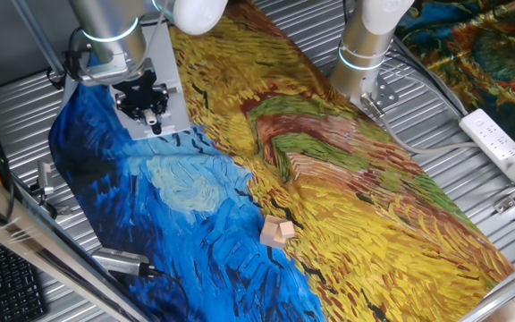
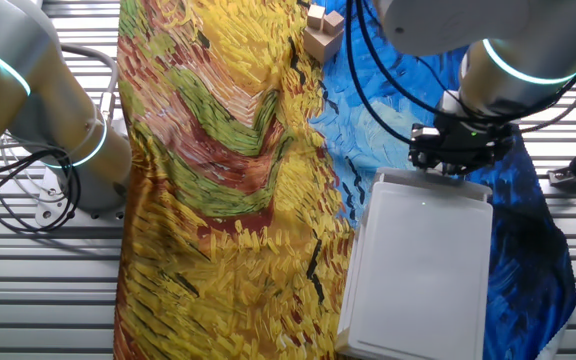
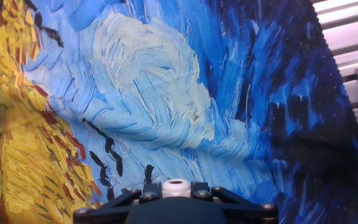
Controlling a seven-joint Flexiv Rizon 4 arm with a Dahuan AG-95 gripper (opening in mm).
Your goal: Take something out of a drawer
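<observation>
One small knob (image 3: pixel 177 187) is the only purchase offered by the drawer, and it is seen in the hand view as a pale round stub directly below the end effector, at the bottom edge of the picture. The grey drawer unit (image 2: pixel 420 265) lies immediately under and behind the end effector (image 2: pixel 452 152) in the other fixed view, where its broad pale top is shown in full. The plastic is judged to be light, stiff and rather smooth, so the tray should slide easily but the whole unit may be dragged across the painted cloth (image 1: pixel 329 179) if the pull is not straight. The knob is judged the right place to be pinched, squarely from both sides.

The spread of the end effector's fingers cannot be told: they are hidden by the black hand body in all three views, and the knob is seen to be held.

Well ahead of the end effector, small wooden blocks (image 1: pixel 276 233) are shown by the two fixed views and are missed by the hand view. A white power strip (image 1: pixel 500 143) on the ribbed metal worktop (image 1: pixel 472 80) is shown by one fixed view only. The drawer's front face is partly shown by one fixed view.
</observation>
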